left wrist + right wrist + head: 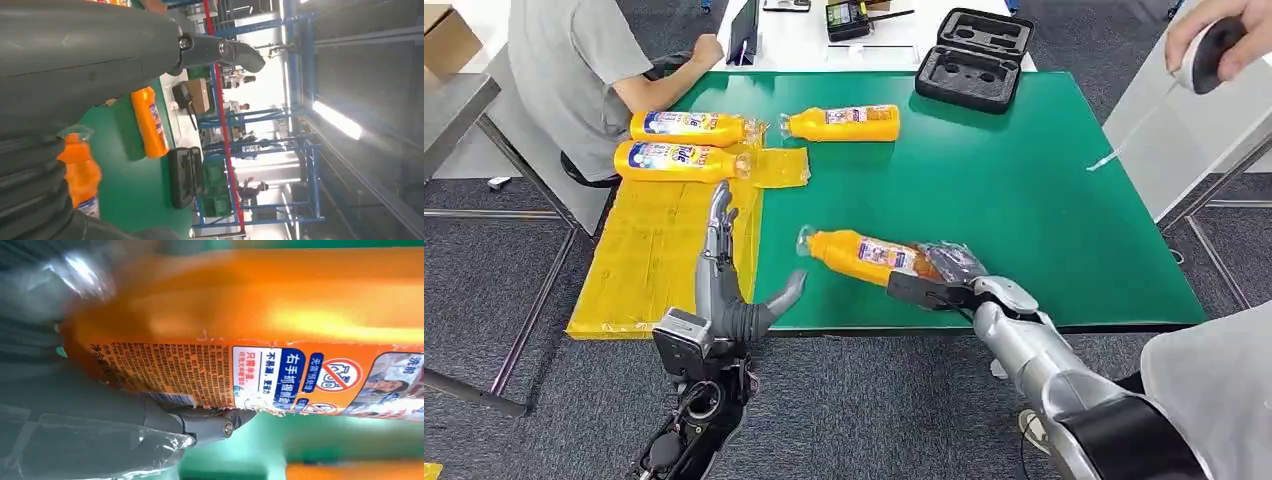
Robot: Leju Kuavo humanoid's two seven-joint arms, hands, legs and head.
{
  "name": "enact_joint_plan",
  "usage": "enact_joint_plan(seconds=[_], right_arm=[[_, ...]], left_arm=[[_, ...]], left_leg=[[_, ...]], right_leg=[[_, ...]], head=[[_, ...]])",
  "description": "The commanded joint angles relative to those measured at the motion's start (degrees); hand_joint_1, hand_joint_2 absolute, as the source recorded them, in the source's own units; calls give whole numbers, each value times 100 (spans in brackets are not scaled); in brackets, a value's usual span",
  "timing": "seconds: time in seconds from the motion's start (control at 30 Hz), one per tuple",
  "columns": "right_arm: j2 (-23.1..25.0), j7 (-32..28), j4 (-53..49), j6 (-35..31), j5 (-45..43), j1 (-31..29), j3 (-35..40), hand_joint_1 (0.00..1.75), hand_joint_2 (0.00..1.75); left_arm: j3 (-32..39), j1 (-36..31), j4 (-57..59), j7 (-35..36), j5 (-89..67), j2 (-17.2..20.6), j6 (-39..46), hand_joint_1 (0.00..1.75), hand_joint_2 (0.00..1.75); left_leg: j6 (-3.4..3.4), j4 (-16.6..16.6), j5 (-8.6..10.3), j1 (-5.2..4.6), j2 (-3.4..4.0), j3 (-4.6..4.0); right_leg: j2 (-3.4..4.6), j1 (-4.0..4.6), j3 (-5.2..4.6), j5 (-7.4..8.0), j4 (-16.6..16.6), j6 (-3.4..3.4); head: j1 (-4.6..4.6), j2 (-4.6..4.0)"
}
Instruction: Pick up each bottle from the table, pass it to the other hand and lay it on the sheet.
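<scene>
Green counter has a yellow sheet along its left side, with two bottles lying at the far end and a third just right of them. Right hand grips an orange bottle by its base near the front edge, while the left hand is spread with nothing in it, just left of that bottle.

Four orange bottles, all lying on their sides. Held bottle: orange body, clear cap pointing toward the sheet, label of blue, white and orange with printed text; its base end is gripped by the right hand near the front edge of the green table. Lone bottle: flat on the green surface toward the far side, cap toward the sheet, just beside the sheet's far corner. Two bottles lie side by side at the far end of the yellow sheet, parallel, blue-and-white labels up, caps pointing toward the table's middle
</scene>
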Motion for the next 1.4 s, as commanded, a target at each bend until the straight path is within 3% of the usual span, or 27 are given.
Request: enact_joint_plan(seconds=[0.03,0.17,0.4,0.57,0.63,0.67,0.73,0.87,1.03,1.4], right_arm=[[223,-946,-81,-502,-724,45,-991,175,175],[249,-1324,-168,-540,-1009,98,-1204,175,175],[249,-1324,-168,-540,-1009,98,-1204,175,175],[181,-1392,-1937,244,-3405,845,-516,175,175],[128,-1392,-2217,399,-3736,995,-260,175,175],[128,-1392,-2217,399,-3736,995,-260,175,175],[130,-1392,-2332,421,-3855,1058,-107,175,175],[105,-1392,-3091,1081,-4596,1281,504,175,175],[94,-1392,-3678,1195,-4663,1563,1059,175,175],[96,-1392,-3518,1402,-4635,1457,1425,175,175]], left_arm=[[-67,-118,245,19,18,28,135,0,175],[-1,-82,172,19,95,-9,143,0,175],[-1,-82,172,19,95,-9,143,0,175],[761,51,158,19,621,-347,-476,0,175],[984,45,263,19,708,-428,-715,0,175],[984,45,263,19,708,-428,-715,0,175],[1095,8,385,19,742,-465,-835,0,175],[1449,-253,1306,19,981,-668,-1551,0,175],[1700,-353,1857,19,1009,-789,-2049,0,175],[1705,-411,1997,19,888,-811,-2213,0,175]], left_leg=[[-13,0,-17,8,4,35],[-10,-3,-10,4,3,23],[-11,-1,-12,5,2,23],[-10,0,-11,5,6,15],[-18,3,-29,14,15,46],[-6,-4,-5,3,2,9],[-8,-2,-10,4,3,16],[-12,-3,-14,7,6,31],[-13,-3,-15,8,6,32],[-12,0,-15,7,2,27]], right_leg=[[2,9,36,-15,-3,-13],[2,4,23,-9,-3,-10],[1,4,26,-10,-3,-11],[6,3,16,-8,-1,-10],[14,13,47,-21,-3,-18],[3,1,12,-3,-5,-6],[3,3,18,-8,-4,-8],[5,6,31,-11,-5,-13],[5,7,33,-12,-7,-13],[2,6,30,-13,-3,-12]], head=[[0,0],[0,0],[2,0],[0,0],[2,0],[-2,0],[2,0],[0,0],[2,0],[2,0]])
